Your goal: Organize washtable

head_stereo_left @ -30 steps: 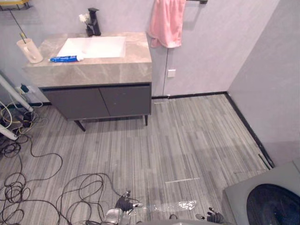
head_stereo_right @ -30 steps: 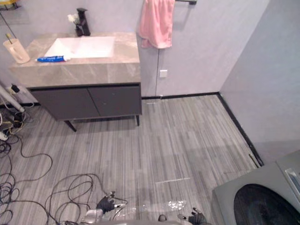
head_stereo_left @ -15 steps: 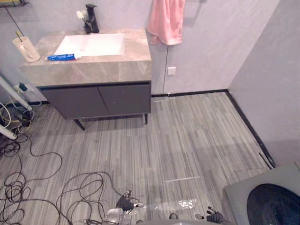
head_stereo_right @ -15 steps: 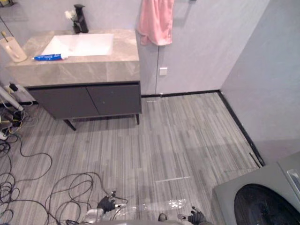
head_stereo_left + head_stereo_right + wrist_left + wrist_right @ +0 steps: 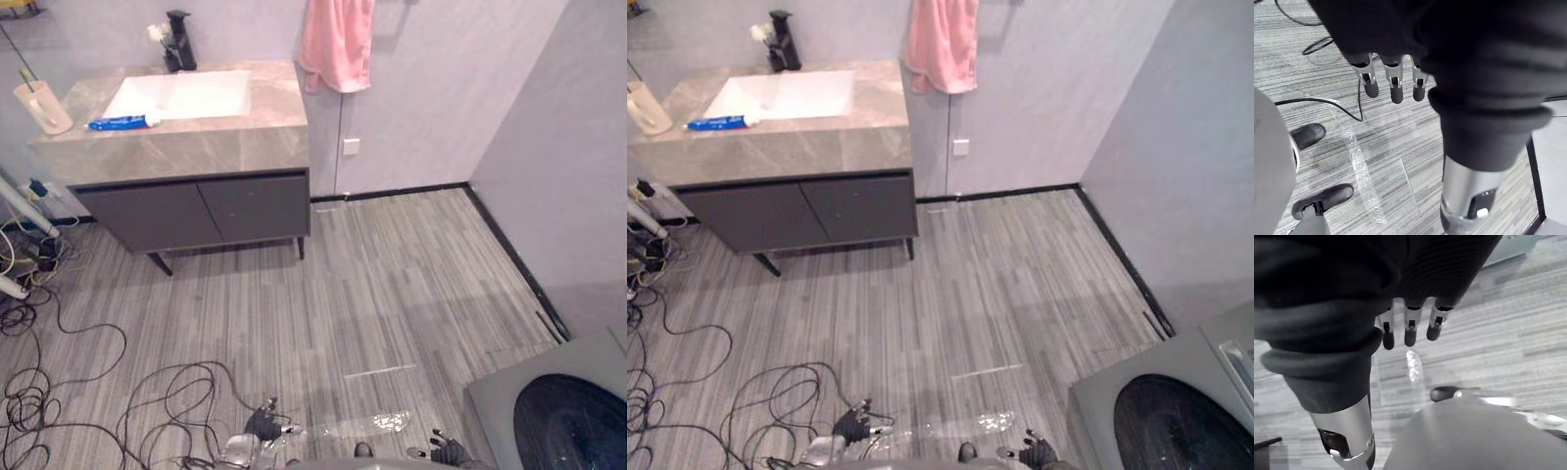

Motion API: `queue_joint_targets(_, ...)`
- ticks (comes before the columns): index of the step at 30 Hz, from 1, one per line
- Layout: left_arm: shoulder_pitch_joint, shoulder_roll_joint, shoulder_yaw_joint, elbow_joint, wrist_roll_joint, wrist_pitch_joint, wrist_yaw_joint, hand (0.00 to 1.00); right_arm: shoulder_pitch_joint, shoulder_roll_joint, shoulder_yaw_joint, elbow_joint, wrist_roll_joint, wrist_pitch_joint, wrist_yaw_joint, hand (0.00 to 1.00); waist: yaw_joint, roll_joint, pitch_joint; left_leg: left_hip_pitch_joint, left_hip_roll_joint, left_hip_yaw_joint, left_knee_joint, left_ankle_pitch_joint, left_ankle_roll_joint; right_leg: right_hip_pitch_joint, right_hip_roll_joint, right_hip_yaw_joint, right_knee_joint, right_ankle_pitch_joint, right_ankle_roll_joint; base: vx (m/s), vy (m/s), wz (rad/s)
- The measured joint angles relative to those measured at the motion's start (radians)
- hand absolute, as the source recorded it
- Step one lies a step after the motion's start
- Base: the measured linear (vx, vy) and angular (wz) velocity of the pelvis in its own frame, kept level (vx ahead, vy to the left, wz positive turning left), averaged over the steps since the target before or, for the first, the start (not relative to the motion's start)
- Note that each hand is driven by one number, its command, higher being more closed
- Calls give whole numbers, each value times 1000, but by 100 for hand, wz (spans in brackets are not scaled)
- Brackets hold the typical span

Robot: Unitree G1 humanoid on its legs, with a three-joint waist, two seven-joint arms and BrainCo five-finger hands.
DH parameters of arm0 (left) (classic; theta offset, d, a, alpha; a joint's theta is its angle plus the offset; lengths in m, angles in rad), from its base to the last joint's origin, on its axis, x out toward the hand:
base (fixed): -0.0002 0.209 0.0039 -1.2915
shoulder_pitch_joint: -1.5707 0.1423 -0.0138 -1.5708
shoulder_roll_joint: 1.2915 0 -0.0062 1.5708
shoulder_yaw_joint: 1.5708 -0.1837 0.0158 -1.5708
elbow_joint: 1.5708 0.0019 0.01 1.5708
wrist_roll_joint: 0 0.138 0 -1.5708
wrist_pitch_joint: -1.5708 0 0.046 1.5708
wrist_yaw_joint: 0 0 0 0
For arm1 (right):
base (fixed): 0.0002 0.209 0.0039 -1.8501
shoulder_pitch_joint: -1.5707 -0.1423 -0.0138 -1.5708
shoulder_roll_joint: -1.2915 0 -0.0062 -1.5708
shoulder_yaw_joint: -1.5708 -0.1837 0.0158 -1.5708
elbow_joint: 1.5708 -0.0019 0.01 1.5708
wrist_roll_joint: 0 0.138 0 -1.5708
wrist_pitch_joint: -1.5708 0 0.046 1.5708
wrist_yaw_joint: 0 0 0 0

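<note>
Grey marble-topped washtable [image 5: 196, 147] with dark cabinet doors is seen far ahead, a blue toothpaste tube [image 5: 118, 122] and a beige cup [image 5: 44, 106] laid on it. Well apart, the left hand [image 5: 263, 423] and right hand [image 5: 449, 452] are held empty, fingers relaxed.

Desk top [image 5: 196, 147] grey-beige marbled stone, white basin [image 5: 181, 95], dark grey cabinet doors [image 5: 206, 211] below. Blue tube [image 5: 118, 123], cream cup [image 5: 44, 106], black tap [image 5: 179, 39] — pink towel [image 5: 336, 44] on pale grey wall [image 5: 431, 88]. Floor [image 5: 392, 284] grey, streaky plank pattern; washer [image 5: 495, 406] grey, black-fronted.
</note>
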Motion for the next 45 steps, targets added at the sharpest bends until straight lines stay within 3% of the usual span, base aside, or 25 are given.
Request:
queue_joint_targets(4,3,-1,50,-14,0,1,0,0,-12,0,0,-1,3,6,9,0,6,-5,12,-37,5,28,76,-46,12,-47,-2,29,68,-25,4,-1,0,-25)
queue_joint_targets(7,8,6,76,-39,-1,3,1,0,-22,0,-2,-12,28,10,18,0,3,-11,44,-84,10,43,212,-129,28,-108,-15,48,222,-102,20,-22,12,-14)
queue_joint_targets(9,11,10,77,-46,-2,4,2,0,-20,-4,-14,-39,60,9,19,0,5,-3,74,-70,18,56,272,-185,49,-162,-16,55,415,-136,58,-55,44,-16)
queue_joint_targets(11,18,7,92,-49,-6,4,3,0,-12,1,-30,-65,91,3,19,0,4,3,89,-34,21,67,281,-205,57,-237,-15,53,595,-131,63,42,54,-20)
queue_joint_targets(12,20,1,133,-57,-17,5,9,0,-1,11,-57,-84,121,-3,19,0,6,0,93,-13,33,79,316,-235,55,-303,-19,31,737,-150,43,116,48,-25)
queue_joint_targets(14,26,-2,146,-57,-22,5,20,0,10,19,-72,-92,156,-7,16,0,4,0,93,6,50,85,332,-250,36,-340,-30,3,775,-162,34,155,35,-17)
queue_joint_targets(17,17,-14,142,-58,-23,5,20,0,17,33,-115,-91,231,-14,10,0,-2,5,96,52,81,83,313,-257,6,-383,-67,-81,623,-156,46,236,-26,6)
queue_joint_targets(18,14,-16,142,-58,-23,5,20,0,19,38,-127,-90,250,-14,2,0,-2,7,97,58,89,79,311,-258,-2,-383,-74,-104,566,-145,51,306,-108,17)
queue_joint_targets(21,-8,-24,141,-58,-24,6,21,0,26,43,-177,-90,293,-9,-23,0,3,21,109,83,138,62,301,-277,-63,-374,-98,-164,292,-23,58,421,-230,23)
queue_joint_targets(22,-13,-23,142,-60,-26,6,20,0,26,45,-180,-90,305,-7,-27,0,2,17,121,116,156,54,299,-297,-104,-338,-121,-177,175,37,58,439,-326,23)
queue_joint_targets(23,-14,-22,143,-62,-28,6,20,0,25,54,-182,-90,306,-6,-28,0,3,9,128,133,160,54,295,-305,-121,-315,-137,-181,137,54,63,438,-357,25)
queue_joint_targets(24,-20,-25,146,-60,-40,12,21,0,12,54,-211,-90,306,-2,-29,0,4,23,145,174,197,57,284,-318,-155,-293,-126,-237,168,173,52,374,-363,28)
queue_joint_targets(25,-37,-42,143,-58,-43,15,18,0,-6,51,-249,-89,306,-3,-32,0,-1,48,165,193,219,70,273,-295,-180,-318,-115,-254,271,122,25,343,-341,31)
queue_joint_targets(28,-50,-62,146,-44,-43,15,18,0,-26,57,-268,-85,287,1,-36,0,0,37,169,244,227,81,224,-202,-195,-368,-144,-261,496,-39,-4,312,-302,31)
queue_joint_targets(30,-40,-63,156,-19,-42,24,18,0,-29,56,-268,-62,258,13,-27,0,0,25,137,269,237,65,185,-122,-190,-390,-156,-272,611,-148,-17,381,-339,31)
queue_joint_targets(34,-22,-60,184,9,-42,28,18,0,-47,28,-266,-19,209,19,-19,0,-19,66,92,211,321,-10,233,-56,-200,-394,-103,-284,653,-192,-69,360,-248,37)
queue_joint_targets(35,-19,-58,184,9,-42,29,18,0,-50,24,-252,-10,205,20,-19,0,-22,62,78,179,331,-35,265,-25,-190,-394,-96,-276,651,-195,-74,327,-189,37)
queue_joint_targets(36,-16,-52,182,6,-42,28,18,0,-53,21,-225,2,187,20,-18,0,-23,46,51,112,333,-65,337,48,-117,-381,-86,-252,616,-195,-74,324,-190,32)
queue_joint_targets(37,-16,-52,181,4,-42,28,18,0,-52,20,-209,1,171,18,-16,0,-24,42,40,81,335,-77,378,80,-76,-365,-82,-247,582,-195,-74,325,-182,23)
queue_joint_targets(39,-9,-52,176,-7,-42,28,17,0,-47,9,-182,1,161,15,0,0,-25,48,32,-7,377,-81,538,223,46,-259,-44,-248,451,-191,-82,306,-168,12)
queue_joint_targets(40,-6,-51,176,-17,-42,29,17,0,-42,12,-159,1,157,13,2,0,-23,46,32,-34,399,-74,622,273,62,-216,-34,-253,412,-187,-89,252,-170,1)
queue_joint_targets(41,0,-53,172,-40,-42,32,18,0,-44,9,-150,6,143,13,3,0,-15,43,34,-75,425,-56,758,221,70,-179,-30,-254,387,-186,-100,237,-182,-13)
queue_joint_targets(42,4,-59,168,-66,-42,32,20,0,-45,8,-149,12,126,14,1,0,-4,37,37,-132,426,-15,926,90,44,-117,-32,-245,354,-184,-104,245,-166,-23)
queue_joint_targets(43,7,-61,155,-82,-41,31,22,0,-44,8,-149,15,124,14,0,0,3,24,45,-156,404,5,965,29,22,-85,-38,-231,336,-184,-104,162,-102,-22)
queue_joint_targets(45,10,-62,143,-98,-34,24,24,0,-45,9,-139,19,123,14,-1,0,6,25,46,-205,337,20,964,-57,18,-34,-58,-213,309,-184,-104,128,39,-26)
